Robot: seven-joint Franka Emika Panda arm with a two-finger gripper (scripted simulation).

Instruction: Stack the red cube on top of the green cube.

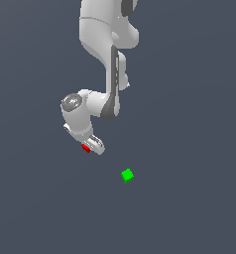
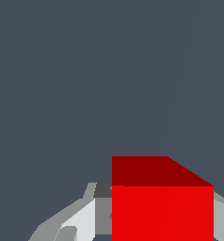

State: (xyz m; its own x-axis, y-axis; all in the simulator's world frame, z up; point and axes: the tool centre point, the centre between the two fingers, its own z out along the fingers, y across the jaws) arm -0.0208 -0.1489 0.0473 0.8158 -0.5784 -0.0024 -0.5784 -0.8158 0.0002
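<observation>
The tool point(image 1: 91, 145) sits at the low end of a bent white arm point(image 1: 107, 74), its two pale fingers point(image 2: 81, 219) pinching the red cube point(image 1: 86, 148) between them. In the wrist view the red cube point(image 2: 162, 209) sits at the near edge of the picture, right of the middle, with a finger flush against each of its side faces and its darker top face showing above them. In the exterior view only a small sliver of red shows at the tool's tip, toward the exterior view's left of the fingers.

The green cube point(image 1: 127, 175) lies on the plain dark grey tabletop point(image 1: 189, 208), well apart from the tool, lower in the picture and toward the exterior view's right of it. It stands alone, with bare grey surface on every side, including the stretch between it and the tool.
</observation>
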